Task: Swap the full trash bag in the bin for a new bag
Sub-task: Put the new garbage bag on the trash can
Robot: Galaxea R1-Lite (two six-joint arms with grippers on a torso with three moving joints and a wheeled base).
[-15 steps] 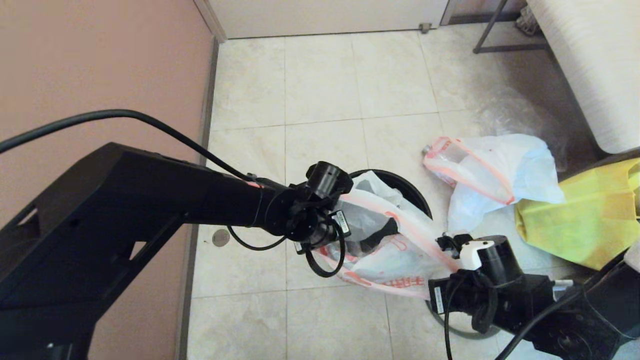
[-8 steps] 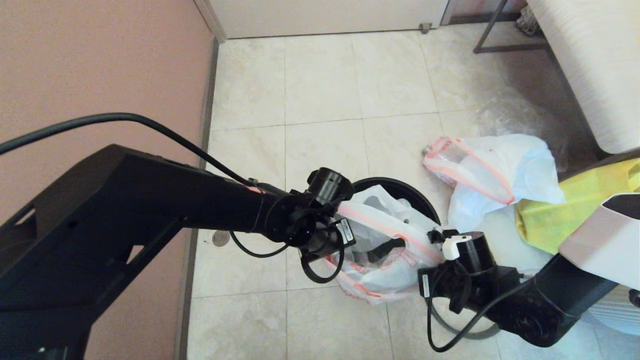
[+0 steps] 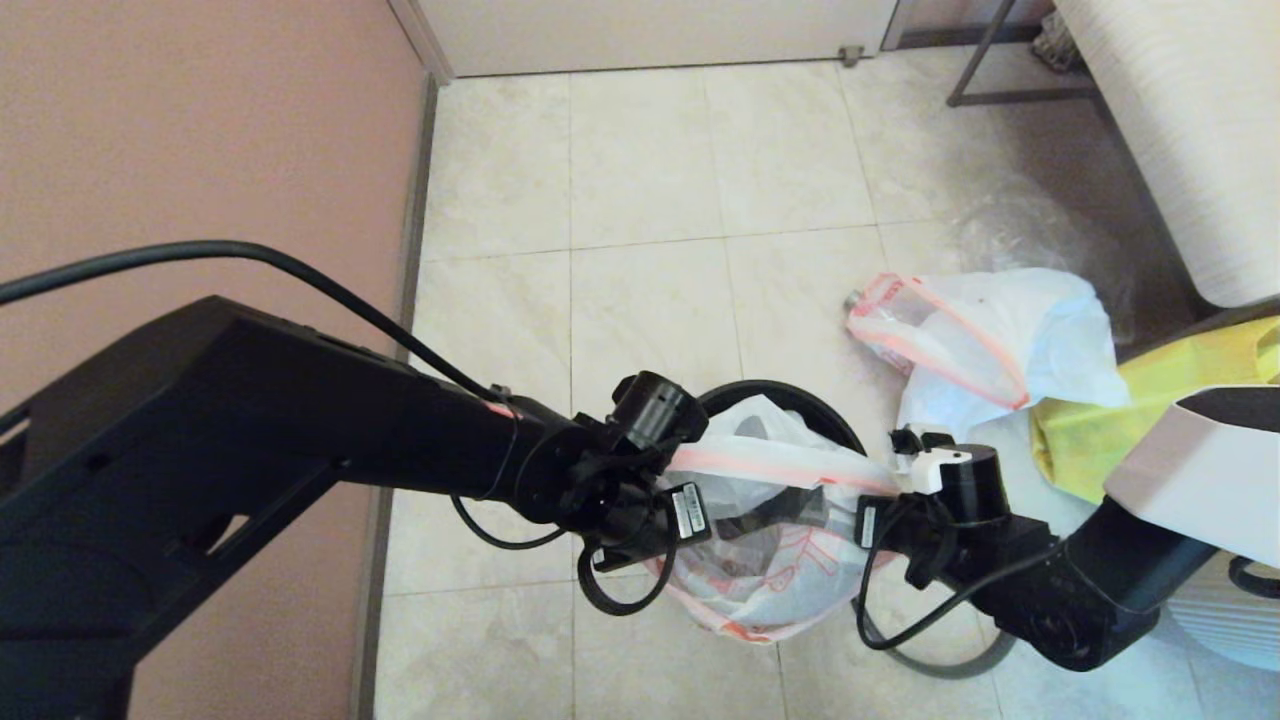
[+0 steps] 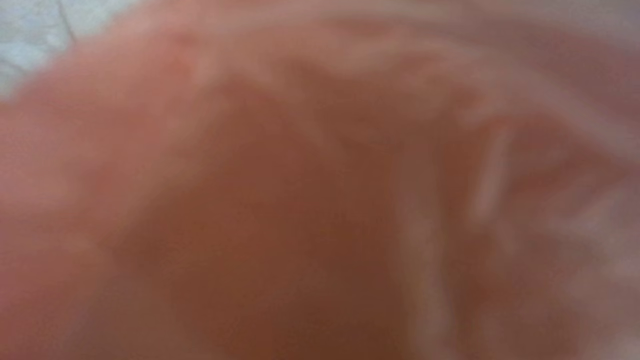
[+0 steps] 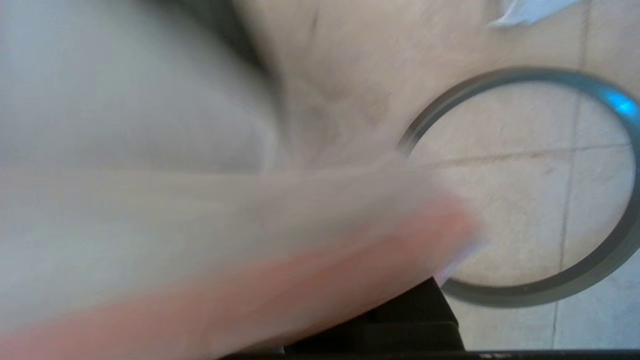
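Observation:
The new bag [image 3: 770,575], white film with red print, hangs over the black bin [image 3: 812,398]. Its pink-orange hem is pulled taut between my two grippers. My left gripper [image 3: 685,468] holds the hem at the bin's left side, with its fingers hidden under the film. That pink film fills the left wrist view [image 4: 320,200]. My right gripper [image 3: 882,482] holds the hem at the bin's right side, and one dark finger [image 5: 415,320] shows under the film [image 5: 200,235]. The full trash bag [image 3: 1000,340] lies on the floor at the right. The grey hoop [image 5: 525,296] lies flat on the tiles beneath my right arm [image 3: 1040,590].
A yellow fabric bag [image 3: 1180,440] lies right of the full bag, with crumpled clear plastic [image 3: 1030,225] behind it. A pink wall [image 3: 200,150] runs along the left. A white cushioned seat [image 3: 1190,130] and a metal frame [image 3: 985,70] stand far right. Open tiles lie beyond the bin.
My left gripper has come nearer and my right one lower with the bag. Its hem, slack and slanted a second ago, is now a straight taut line across the bin's mouth. The bin has slid slightly nearer.

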